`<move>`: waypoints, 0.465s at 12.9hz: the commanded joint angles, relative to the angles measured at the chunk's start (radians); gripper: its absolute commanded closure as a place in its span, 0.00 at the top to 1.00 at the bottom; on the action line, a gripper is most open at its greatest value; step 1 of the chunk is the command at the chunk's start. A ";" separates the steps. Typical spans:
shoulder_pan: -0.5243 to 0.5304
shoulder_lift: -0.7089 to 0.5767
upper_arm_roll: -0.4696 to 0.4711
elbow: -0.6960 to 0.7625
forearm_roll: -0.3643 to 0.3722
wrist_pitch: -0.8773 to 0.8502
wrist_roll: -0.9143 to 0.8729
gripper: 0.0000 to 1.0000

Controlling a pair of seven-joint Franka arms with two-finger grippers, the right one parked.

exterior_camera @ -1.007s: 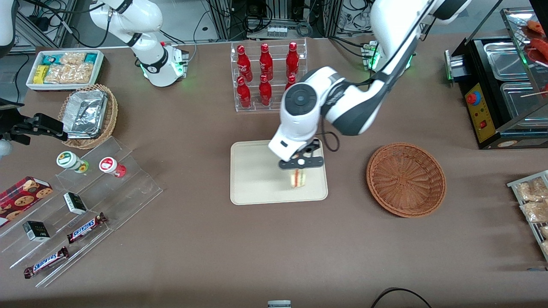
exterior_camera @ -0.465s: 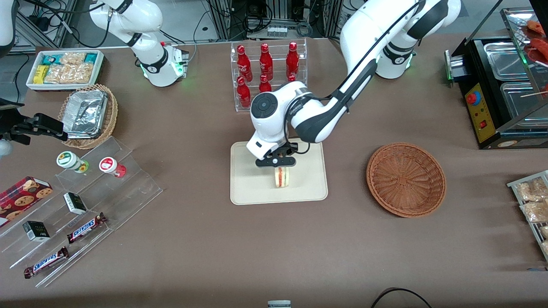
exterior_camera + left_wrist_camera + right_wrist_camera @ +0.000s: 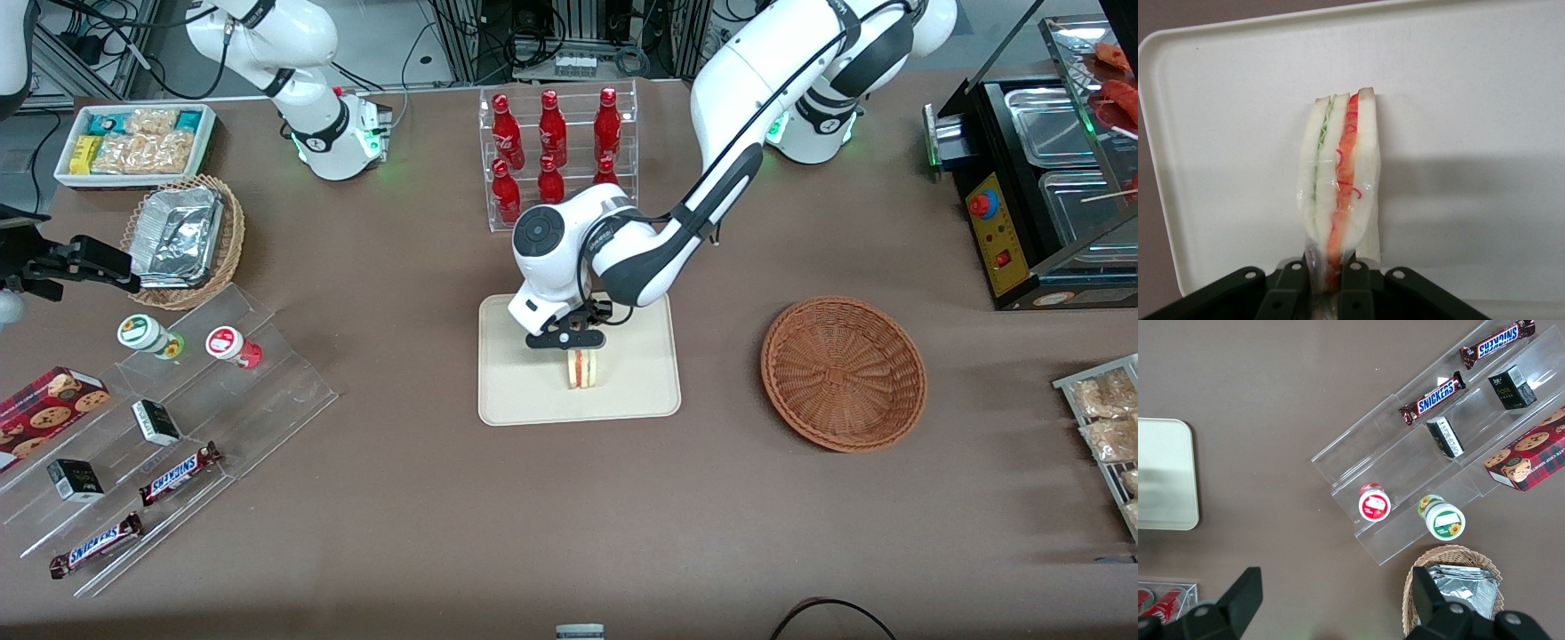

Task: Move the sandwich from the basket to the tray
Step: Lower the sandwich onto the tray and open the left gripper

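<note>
Sandwich (image 3: 584, 367) lowered onto tray (image 3: 516, 391) | tool (image 3: 567, 341) clamped on its edge | basket (image 3: 843, 372) empty

— Any room around the gripper (image 3: 582, 353)?
— It pinches the sandwich (image 3: 583, 368) over the tray (image 3: 524, 391); bare tray at nine o'clock. The bottle rack (image 3: 558, 160) blocks twelve, the basket (image 3: 843, 372) sits at three.

The pincer (image 3: 1327, 293) hides the sandwich's (image 3: 1338, 180) pinched end
</note>
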 commanded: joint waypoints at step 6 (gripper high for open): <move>-0.027 -0.011 0.012 0.043 0.033 -0.010 -0.034 0.99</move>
